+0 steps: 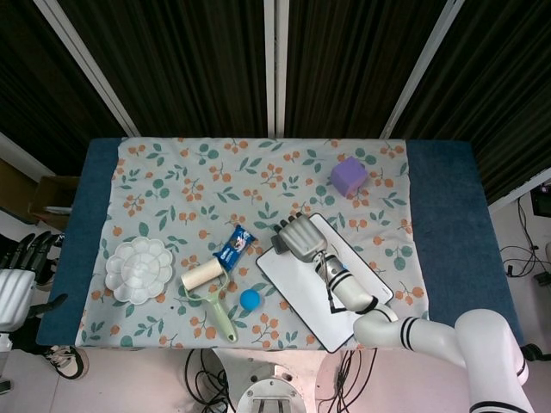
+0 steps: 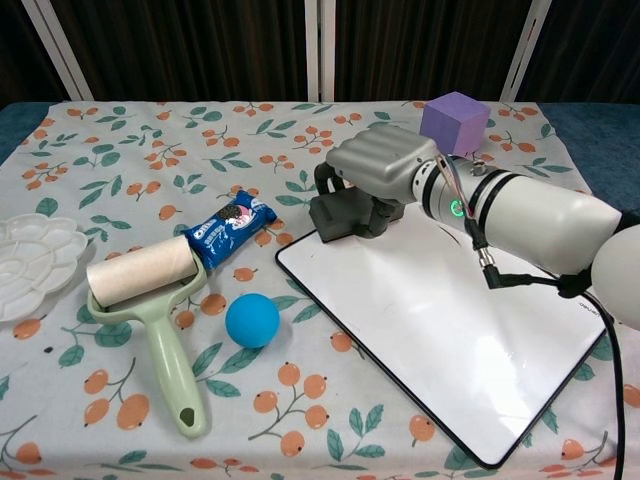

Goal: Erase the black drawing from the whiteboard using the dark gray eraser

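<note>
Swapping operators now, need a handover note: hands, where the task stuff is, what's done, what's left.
Right robot hand: grips the dark gray eraser at the whiteboard's far-left corner, eraser partly over the edge onto the cloth.
Left robot hand: off the table at the left edge of the head view, holding nothing, fingers apart.
Done: one stroke, black curved line still visible on the exposed board.
Left: erase the remaining black line, check under the eraser for leftover ink, then set the eraser down.
</note>
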